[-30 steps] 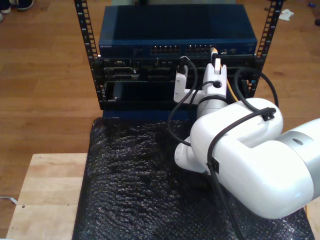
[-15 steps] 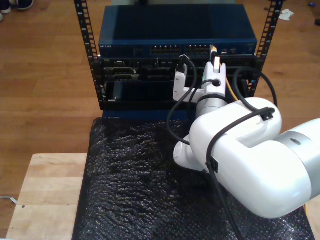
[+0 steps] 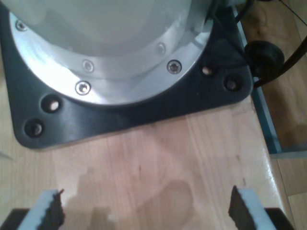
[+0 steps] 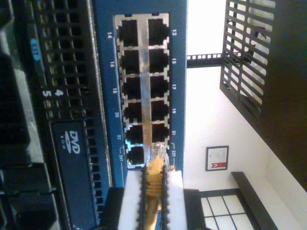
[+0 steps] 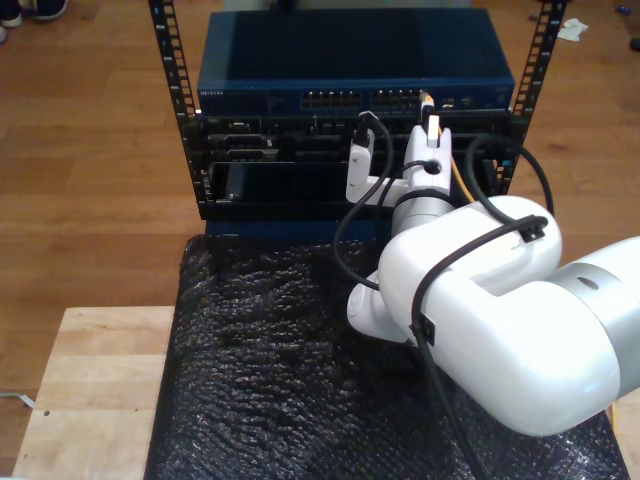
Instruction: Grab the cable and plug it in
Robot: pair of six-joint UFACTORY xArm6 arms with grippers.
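Between the pads of my second gripper [image 4: 152,201], pinched just behind its clear plug [image 4: 157,154]: the cable [image 4: 152,191], yellow-orange. We judge it light and limp, the plug brittle; hold near the plug. Ahead, the blue switch [image 4: 103,96], port block [image 4: 144,86] almost touching. Elsewhere, my first gripper [image 3: 144,211]: fingers spread wide, holding nothing, above bare wood.

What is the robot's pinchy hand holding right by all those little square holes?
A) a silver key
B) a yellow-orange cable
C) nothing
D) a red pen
B: my second gripper is shut on the cable, whose clear plug sits right at the bottom end of the block of ports on the blue switch.
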